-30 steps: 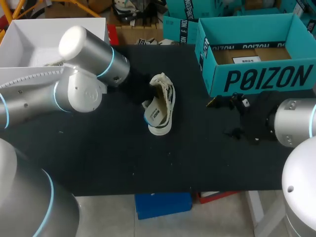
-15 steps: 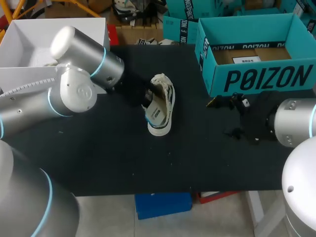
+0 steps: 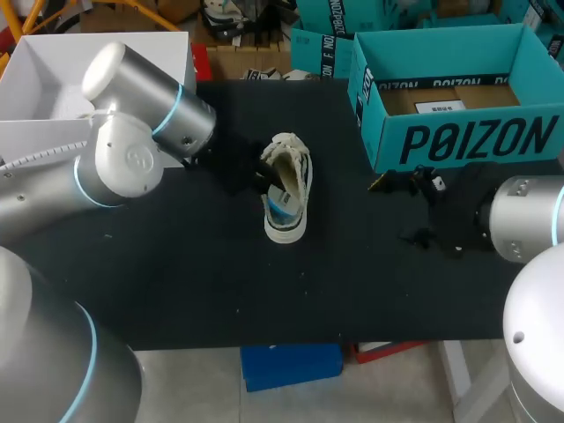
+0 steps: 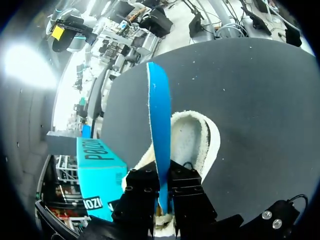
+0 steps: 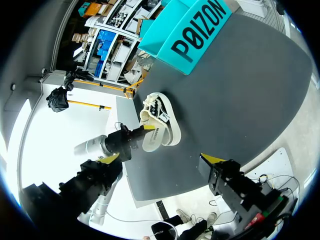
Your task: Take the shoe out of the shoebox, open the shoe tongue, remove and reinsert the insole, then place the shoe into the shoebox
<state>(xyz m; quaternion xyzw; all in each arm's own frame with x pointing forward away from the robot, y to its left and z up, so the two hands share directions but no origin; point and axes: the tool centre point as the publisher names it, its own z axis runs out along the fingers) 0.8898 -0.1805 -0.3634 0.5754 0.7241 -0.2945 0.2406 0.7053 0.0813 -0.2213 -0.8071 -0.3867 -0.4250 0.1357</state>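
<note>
Shoe (image 3: 287, 196) upright on its sole near the middle of the black table (image 3: 176, 291), out of the teal shoebox (image 3: 458, 97) and well apart from it, opening facing up. Blue insole (image 4: 160, 125) on edge, pinched at its near end in the left gripper (image 4: 160, 200), both fingers pressed flat against it from two sides, far end pointing up and away over the fleecy heel lining. Unclear whether the pinched end sits inside the shoe or just outside its mouth.

Chief risk, judged from here: a thin, bendy insole held by one end only, so liable to buckle or fold against the collar on the way back in, or to twist and slide out of so narrow a pinch. Second risk: nothing steadying the shoe, hence a fair chance of shoving or tipping it across the table at any snag.

Left arm in from the table's left side, elbow high, wrist low beside the shoe. Right gripper (image 5: 162, 159) spread wide and holding nothing, by the table's right edge in front of the shoebox, well clear of the shoe.
</note>
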